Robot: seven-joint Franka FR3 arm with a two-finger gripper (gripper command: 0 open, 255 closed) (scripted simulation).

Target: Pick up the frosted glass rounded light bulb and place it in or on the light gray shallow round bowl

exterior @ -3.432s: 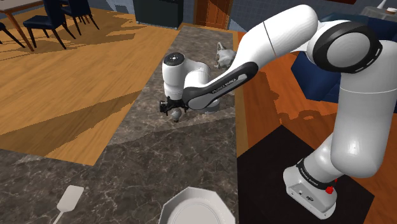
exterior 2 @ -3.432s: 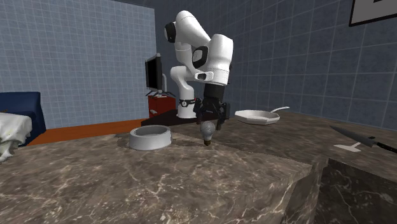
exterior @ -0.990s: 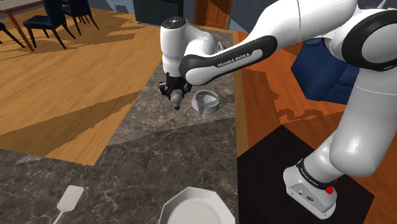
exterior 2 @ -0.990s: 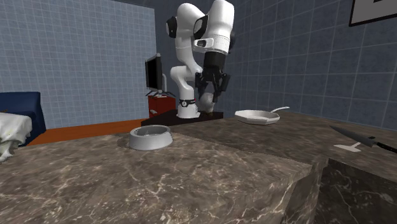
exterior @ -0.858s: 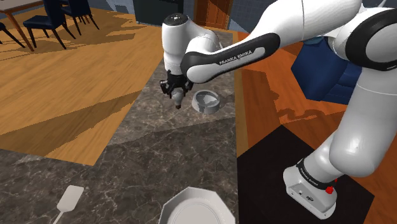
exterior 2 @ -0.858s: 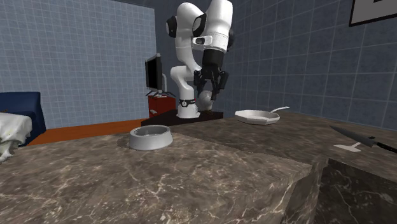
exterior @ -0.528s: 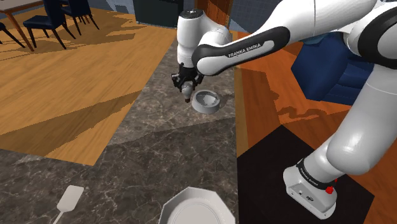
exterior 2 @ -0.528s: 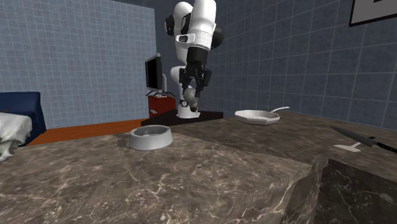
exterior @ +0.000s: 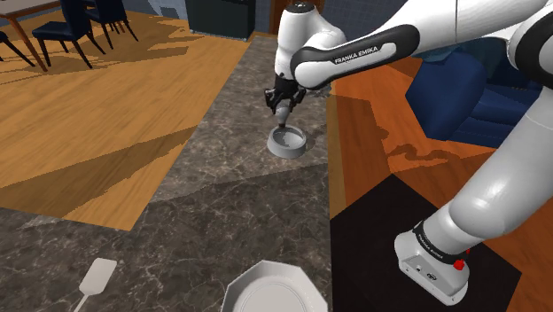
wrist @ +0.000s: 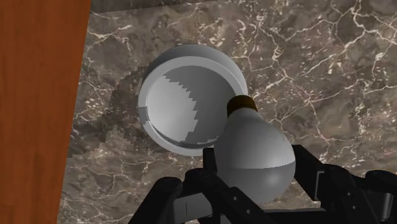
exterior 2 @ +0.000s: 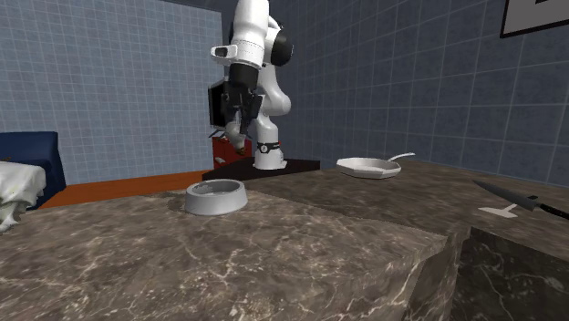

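Shoulder view, left to right: a pale spatula (exterior: 97,278) lies at the lower left of the marble counter (exterior: 221,204), with the end of its handle cut off by the bottom edge. Next is a white eight-sided pan (exterior: 273,291), its near part also cut off at the bottom edge. Further right the grey bowl (exterior: 287,144) stands near the counter's edge. My claw (exterior: 282,105) hangs above it, clear of the rim. The light bulb (exterior: 284,115) shows here as a small pale tip below my fingers, which cover the rest.

Wrist view: the bowl (wrist: 184,105) lies below on the counter, its inside half in shadow. The light bulb (wrist: 254,153) is clamped between my two black fingers (wrist: 308,167). Its dark screw cap points toward the bowl and hides part of the rim.

Second exterior view: the bowl (exterior 2: 216,196) sits on the counter. My claw (exterior 2: 239,123) hangs well above it, in front of a dark screen (exterior 2: 216,109), so the bulb is hard to make out there.
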